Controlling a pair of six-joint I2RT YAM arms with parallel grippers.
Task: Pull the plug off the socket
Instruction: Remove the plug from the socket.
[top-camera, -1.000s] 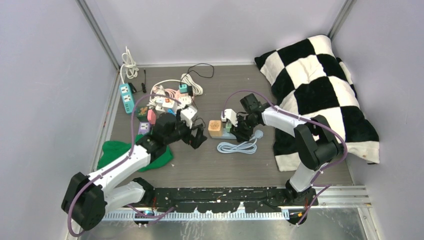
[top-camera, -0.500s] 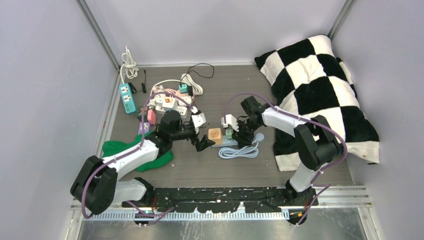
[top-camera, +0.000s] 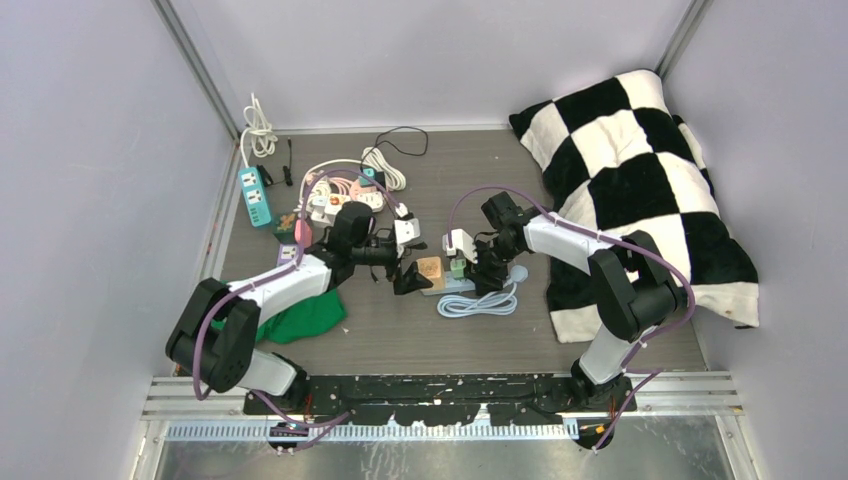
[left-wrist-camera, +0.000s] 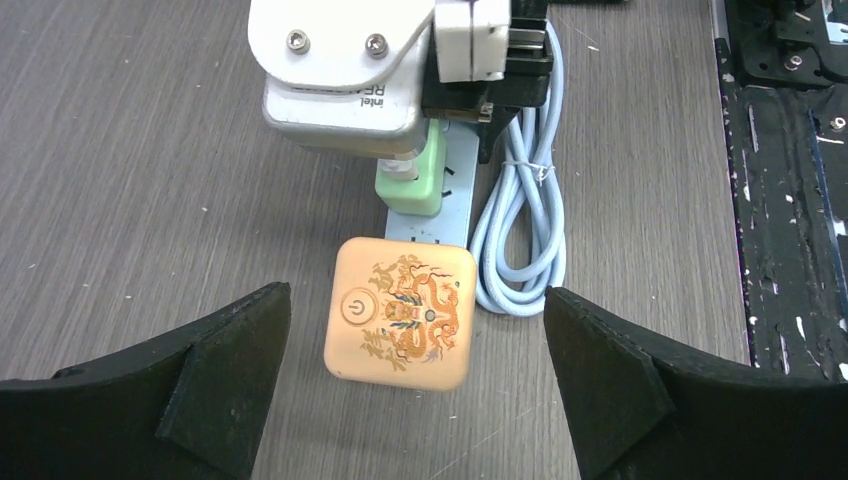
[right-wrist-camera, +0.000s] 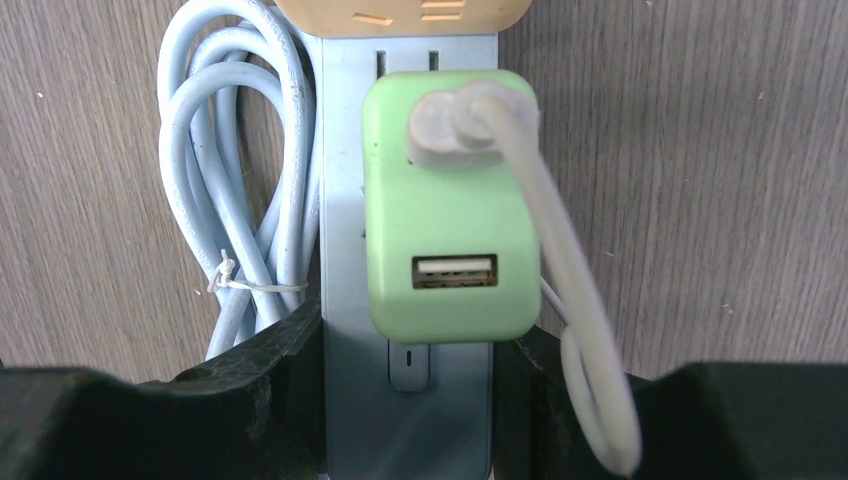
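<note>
While both arms meet at the middle of the worktop (top-camera: 400, 340), we see from above one pale blue power strip (top-camera: 448, 287) lying flat with two plugs seated in it: one orange plug (top-camera: 431, 268) at its left end and one green plug (top-camera: 457, 267) just beside that. One coiled cord (top-camera: 478, 298) lies against the strip. The left gripper (top-camera: 408, 258) hangs spread wide at the orange plug. One checkered blanket (top-camera: 640, 180) fills the right side, one green cloth (top-camera: 305, 315) lies by the left arm, and a heap of spare strips and adapters (top-camera: 340, 200) sits behind.

Through the left wrist camera, we find its two black fingers (left-wrist-camera: 210, 370) well apart on either side of the orange plug, neither touching it.

Through the right wrist camera, the right gripper (right-wrist-camera: 408, 385) is clenched on the strip's two sides, just below the green plug, which shows one USB port (right-wrist-camera: 455, 271) and one grey cable (right-wrist-camera: 560, 260).
</note>
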